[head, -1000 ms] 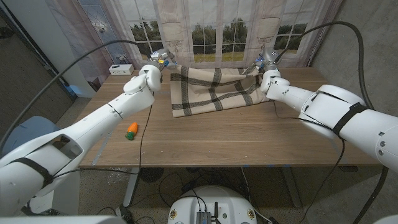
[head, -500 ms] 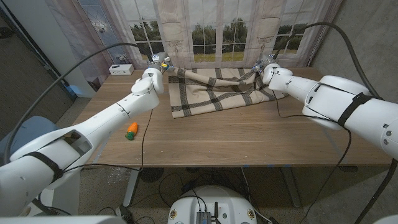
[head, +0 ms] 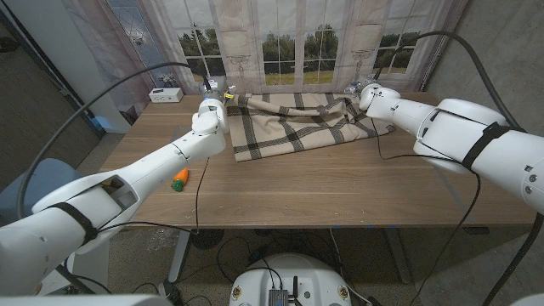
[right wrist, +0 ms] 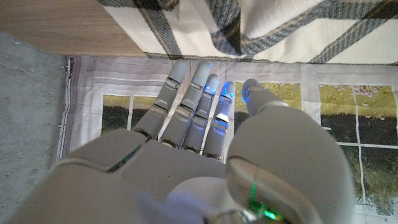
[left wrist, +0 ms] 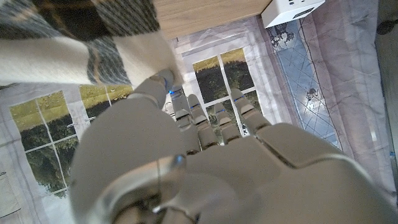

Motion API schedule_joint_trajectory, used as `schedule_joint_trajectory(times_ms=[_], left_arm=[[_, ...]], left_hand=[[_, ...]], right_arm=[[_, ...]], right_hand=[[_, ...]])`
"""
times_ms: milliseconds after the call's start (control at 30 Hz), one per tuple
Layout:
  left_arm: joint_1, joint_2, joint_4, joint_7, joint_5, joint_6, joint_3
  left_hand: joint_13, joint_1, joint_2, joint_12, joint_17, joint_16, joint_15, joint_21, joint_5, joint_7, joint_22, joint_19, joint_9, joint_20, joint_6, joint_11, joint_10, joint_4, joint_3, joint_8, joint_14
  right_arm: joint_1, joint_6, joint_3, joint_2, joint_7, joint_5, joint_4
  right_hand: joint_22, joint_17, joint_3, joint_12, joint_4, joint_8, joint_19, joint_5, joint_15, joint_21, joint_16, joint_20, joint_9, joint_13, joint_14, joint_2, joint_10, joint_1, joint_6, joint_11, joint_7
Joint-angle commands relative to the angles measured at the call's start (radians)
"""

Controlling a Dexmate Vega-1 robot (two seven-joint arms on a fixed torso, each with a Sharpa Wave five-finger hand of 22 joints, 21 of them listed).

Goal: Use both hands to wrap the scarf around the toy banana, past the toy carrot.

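scarf [head: 293, 123] lies rumpled on table [head: 340, 187]; left hand [head: 212, 102] pinches scarf's corner; right hand [head: 367, 92] spread, holding nothing.

Scarf [head: 293, 126]: cream with dark grey plaid. Toy carrot [head: 179, 178]: orange, green top. Tabletop [head: 323, 183]: brown wood grain. Hands: white-grey.

Left hand [head: 212, 109], right hand [head: 369, 93]: fingers extended.

Prob. lab: printed window backdrop [head: 289, 42], cables under table [head: 340, 191]
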Motion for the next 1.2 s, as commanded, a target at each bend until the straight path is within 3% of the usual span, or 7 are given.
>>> schedule_joint_trajectory(times_ms=[33,100,333,467,800,1067,1200], left_arm=[[-0.014,-0.096,0.094,0.076,0.04,0.17,0.056],[-0.009,-0.103,0.095,0.097,0.035,0.189,0.054],[0.037,-0.067,0.001,0.121,-0.023,0.181,0.019],[0.073,-0.022,-0.089,0.085,-0.089,0.127,-0.018],[0.149,0.065,-0.226,0.006,-0.248,-0.024,-0.104],[0.17,0.102,-0.274,-0.036,-0.286,-0.06,-0.11],[0.181,0.11,-0.287,-0.041,-0.295,-0.067,-0.112]], left_hand=[[0.002,-0.008,0.026,-0.009,0.0,-0.003,-0.053,0.001,-0.026,-0.033,0.005,-0.002,-0.032,0.014,-0.109,0.01,-0.032,-0.005,-0.014,-0.081,-0.002],[0.002,-0.013,0.026,-0.01,0.0,-0.003,-0.047,0.002,-0.033,-0.039,0.006,-0.002,-0.04,0.018,-0.138,0.009,-0.04,-0.006,-0.019,-0.1,-0.002],[0.002,-0.043,0.033,-0.007,0.005,0.008,-0.043,0.008,-0.047,-0.035,0.007,0.012,-0.053,0.023,-0.157,0.014,-0.043,0.012,-0.031,-0.117,0.025],[0.002,-0.113,0.033,-0.003,0.012,0.015,-0.049,0.01,-0.065,-0.03,0.008,0.013,-0.071,0.023,-0.179,0.021,-0.042,0.052,-0.055,-0.132,0.048],[0.0,-0.2,0.023,-0.011,0.014,0.008,-0.029,0.004,-0.082,-0.015,0.01,-0.007,-0.103,0.039,-0.26,0.05,-0.07,0.089,-0.08,-0.15,0.042],[-0.001,-0.217,0.019,-0.019,0.013,0.001,-0.023,0.001,-0.085,-0.012,0.01,-0.016,-0.115,0.044,-0.288,0.053,-0.095,0.091,-0.082,-0.151,0.024],[-0.001,-0.22,0.019,-0.02,0.013,0.001,-0.021,0.001,-0.085,-0.005,0.01,-0.018,-0.119,0.045,-0.293,0.055,-0.1,0.09,-0.081,-0.15,0.022]], right_arm=[[-0.038,-0.078,0.075,0.029,-0.3,0.042,0.011],[-0.032,-0.063,0.075,0.049,-0.301,0.034,0.057],[-0.07,-0.175,0.101,0.067,-0.49,-0.033,0.046],[-0.155,-0.365,0.133,-0.063,-0.472,-0.086,-0.264],[-0.275,-0.557,0.201,-0.197,-0.356,-0.185,-0.582],[-0.334,-0.664,0.269,-0.207,-0.315,-0.21,-0.678],[-0.334,-0.758,0.289,-0.187,-0.277,-0.207,-0.695]], right_hand=[[0.001,-0.025,-0.015,-0.03,0.026,0.006,-0.014,-0.002,-0.077,-0.006,-0.024,0.001,0.001,-0.013,-0.033,0.005,-0.027,-0.06,-0.029,0.0,0.004],[0.001,-0.031,-0.014,-0.034,0.025,0.007,-0.016,-0.001,-0.078,-0.007,-0.029,0.001,0.001,-0.015,-0.04,0.007,-0.031,-0.061,-0.031,0.0,0.006],[0.0,-0.082,0.044,-0.065,-0.055,0.015,-0.022,0.007,-0.084,-0.012,-0.064,-0.004,-0.001,-0.032,-0.076,0.021,-0.05,0.023,-0.036,-0.003,0.005],[-0.001,-0.098,0.056,-0.077,-0.069,0.015,-0.026,0.005,-0.086,-0.014,-0.076,-0.004,-0.002,-0.037,-0.098,0.02,-0.061,0.03,-0.041,-0.002,0.0],[-0.002,-0.124,0.067,-0.099,-0.081,0.011,-0.052,0.001,-0.083,-0.026,-0.085,0.009,-0.003,-0.045,-0.134,0.014,-0.086,0.02,-0.063,-0.001,-0.007],[-0.003,-0.147,0.061,-0.119,-0.079,0.007,-0.082,-0.004,-0.072,-0.043,-0.081,0.029,-0.004,-0.053,-0.164,-0.002,-0.102,-0.018,-0.096,-0.001,-0.012],[-0.003,-0.167,0.012,-0.156,-0.053,0.001,-0.129,-0.006,-0.036,-0.072,-0.079,0.051,-0.003,-0.065,-0.237,-0.039,-0.164,-0.12,-0.174,0.009,-0.005]])
